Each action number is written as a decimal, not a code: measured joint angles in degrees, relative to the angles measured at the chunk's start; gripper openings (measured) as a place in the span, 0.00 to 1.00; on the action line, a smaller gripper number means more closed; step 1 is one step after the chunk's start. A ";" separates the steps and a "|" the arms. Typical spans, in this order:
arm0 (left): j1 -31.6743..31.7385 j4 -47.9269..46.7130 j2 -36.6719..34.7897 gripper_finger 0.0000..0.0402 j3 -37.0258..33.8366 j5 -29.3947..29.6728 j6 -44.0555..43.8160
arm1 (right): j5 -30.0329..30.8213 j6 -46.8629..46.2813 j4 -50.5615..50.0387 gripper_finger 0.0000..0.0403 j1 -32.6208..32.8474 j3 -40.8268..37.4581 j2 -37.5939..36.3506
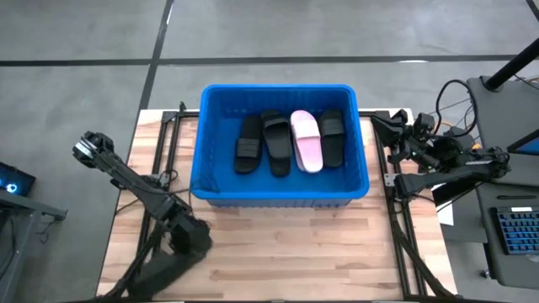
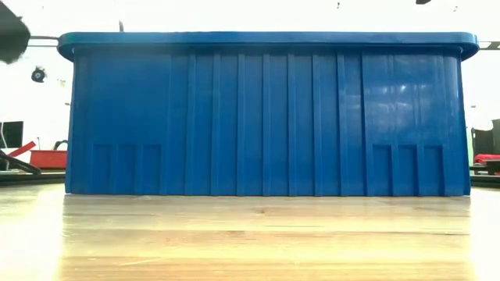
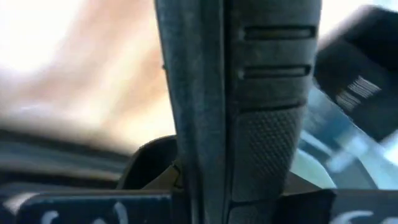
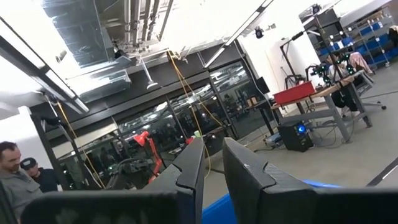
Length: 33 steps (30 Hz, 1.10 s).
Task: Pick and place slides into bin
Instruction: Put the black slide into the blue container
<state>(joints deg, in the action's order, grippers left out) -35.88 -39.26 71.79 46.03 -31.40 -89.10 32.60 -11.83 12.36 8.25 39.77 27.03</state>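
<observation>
While four flat slip-on slides (image 1: pixel 290 141), three black and one pale pink, are contained in the ribbed bright blue plastic bin (image 1: pixel 212 109) at table centre, the left gripper (image 1: pixel 87 145) is seen at nine o'clock, pressed closed on another black slide; the right gripper (image 4: pixel 212 163), at three o'clock, is narrowly parted and empty.

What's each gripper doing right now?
Left gripper: jaws closed, holding a black slide.
Right gripper: jaws slightly open, holding nothing.

Blue bin (image 1: pixel 206 143), pink slide (image 1: pixel 306 140)

No legible text, label, brand, number or sign anywhere on the scene's objects.
</observation>
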 joint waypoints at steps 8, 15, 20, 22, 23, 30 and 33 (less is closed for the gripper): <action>-0.60 24.09 0.35 0.14 6.67 10.09 14.73 | -0.02 -0.35 0.02 0.13 0.00 0.00 0.00; 0.94 30.64 0.43 0.14 12.95 24.90 23.83 | 0.00 -3.95 0.07 0.13 0.00 0.00 0.00; 1.40 46.37 0.41 0.14 15.03 34.00 41.90 | -0.55 -5.70 0.10 0.13 -0.01 0.00 0.00; 2.26 54.64 0.42 0.14 15.04 36.56 50.61 | -3.19 -6.85 0.43 0.13 -0.02 0.00 0.00; 2.79 58.28 0.43 0.14 15.13 37.75 55.06 | -5.58 -7.34 0.49 0.13 -0.02 0.00 0.00; 6.90 65.98 0.37 0.14 17.80 40.99 86.52 | -17.51 -7.90 2.42 0.13 0.00 0.00 0.54; 9.43 66.92 0.29 0.14 19.13 40.97 95.88 | -18.26 -6.58 4.77 0.13 0.00 -0.02 1.63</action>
<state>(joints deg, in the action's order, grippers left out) -26.45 27.65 72.08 65.16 9.56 6.77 14.34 -18.41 17.13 8.25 39.75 28.66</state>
